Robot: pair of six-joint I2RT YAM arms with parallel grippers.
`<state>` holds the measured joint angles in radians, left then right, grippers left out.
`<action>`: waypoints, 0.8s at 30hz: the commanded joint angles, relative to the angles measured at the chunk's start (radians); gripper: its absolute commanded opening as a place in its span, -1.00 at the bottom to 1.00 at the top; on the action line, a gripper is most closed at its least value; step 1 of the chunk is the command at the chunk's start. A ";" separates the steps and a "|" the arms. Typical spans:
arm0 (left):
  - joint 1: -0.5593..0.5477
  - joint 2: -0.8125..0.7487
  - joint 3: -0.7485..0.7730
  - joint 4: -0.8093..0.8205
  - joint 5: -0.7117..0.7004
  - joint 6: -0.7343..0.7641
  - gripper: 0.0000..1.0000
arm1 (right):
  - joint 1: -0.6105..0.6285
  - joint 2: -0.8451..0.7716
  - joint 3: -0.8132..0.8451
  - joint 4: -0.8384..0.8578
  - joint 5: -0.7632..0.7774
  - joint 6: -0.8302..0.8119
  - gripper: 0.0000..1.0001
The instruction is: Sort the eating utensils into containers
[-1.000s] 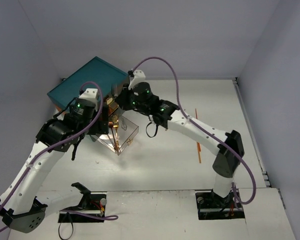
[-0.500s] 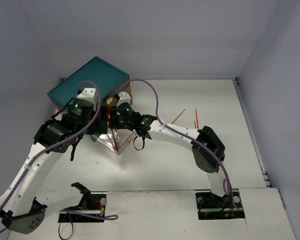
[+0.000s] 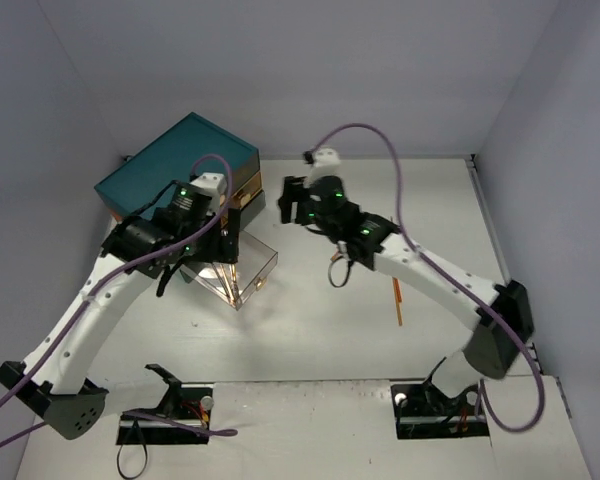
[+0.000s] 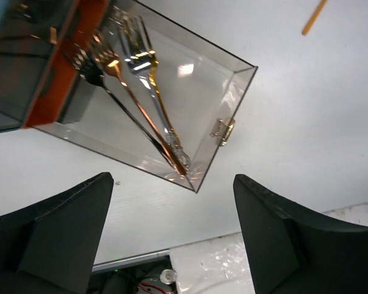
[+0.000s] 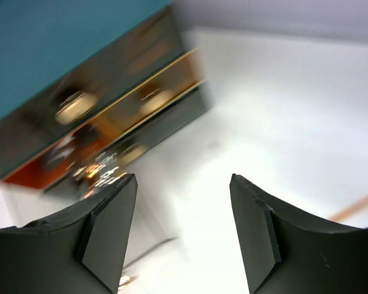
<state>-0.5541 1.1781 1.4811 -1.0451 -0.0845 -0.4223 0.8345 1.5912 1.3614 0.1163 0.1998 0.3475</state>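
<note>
- The teal chest (image 3: 170, 160) sits at about 10 o'clock on the white surface (image 3: 320, 330), seen from overhead.
- One clear drawer (image 3: 258, 262) is pulled out from the chest's front toward 5 o'clock. An orange-brown edge (image 4: 58, 70) shows where it leaves the chest.
- Several forks (image 4: 141, 92) lie in that drawer: silvery, golden and dark. Their tines are toward the chest and their handles meet at the drawer's outer corner.
- A small golden handle (image 4: 224, 130) is fixed to the drawer's front wall.
- The left fingers (image 4: 61, 226) are spread wide high above the drawer, with nothing between them.
- The right fingers (image 5: 107, 226) are also spread and empty. They hang beside the chest at its 3 o'clock side and face its front.
- The right wrist view is blurred. It shows closed drawers with pale knobs (image 5: 73, 107).
- An orange chopstick (image 3: 398, 300) lies on the surface toward 3 o'clock, well apart from the chest and from both sets of fingers.
</note>
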 commanded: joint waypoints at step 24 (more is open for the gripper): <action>-0.279 0.423 -0.036 0.189 -0.205 -0.055 0.49 | -0.480 -0.740 -0.622 -0.231 0.023 0.074 0.49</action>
<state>-0.8368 1.6223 1.4508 -0.8748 -0.0909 -0.4984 0.3603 0.8379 0.7387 -0.1448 0.2514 0.4016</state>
